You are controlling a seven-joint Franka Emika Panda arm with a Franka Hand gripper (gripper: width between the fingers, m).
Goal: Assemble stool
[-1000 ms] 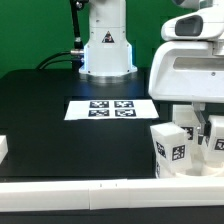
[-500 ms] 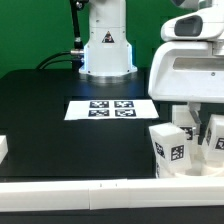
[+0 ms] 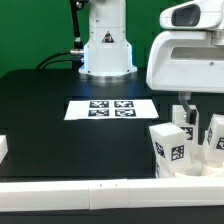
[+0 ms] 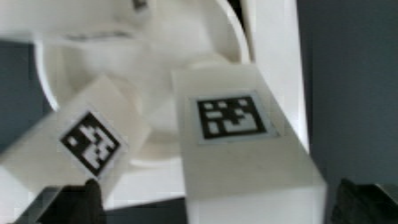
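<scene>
Hanging above the near right part of the black counter (image 3: 50,110), the end effector (image 3: 188,113) points down over a cluster of white stool parts. Its two dark fingers (image 3: 181,107) stand apart with open space between them, and they grip nothing. In the wrist view the two fingertips (image 4: 68,203) show as dark tips at opposite sides, with the stool parts lying between and beyond them.

A chunky leg (image 3: 171,148) with a black-and-white square tag on its face stands at the near right of the counter, just below the end effector. A second leg (image 3: 213,135) shows to the right of it, partly cut by the edge of the exterior view. In the wrist view two tagged legs lean close together, one (image 4: 228,115) with its tag facing the camera and the other (image 4: 89,135) tilted beside it, and behind them lies the round seat (image 4: 125,60), blurred.

The marker board (image 3: 110,108) lies flat near the middle of the counter, well apart from the legs. A long white border bar (image 3: 90,198) runs along the near edge. The robot base (image 3: 106,45) stands at the far side.
</scene>
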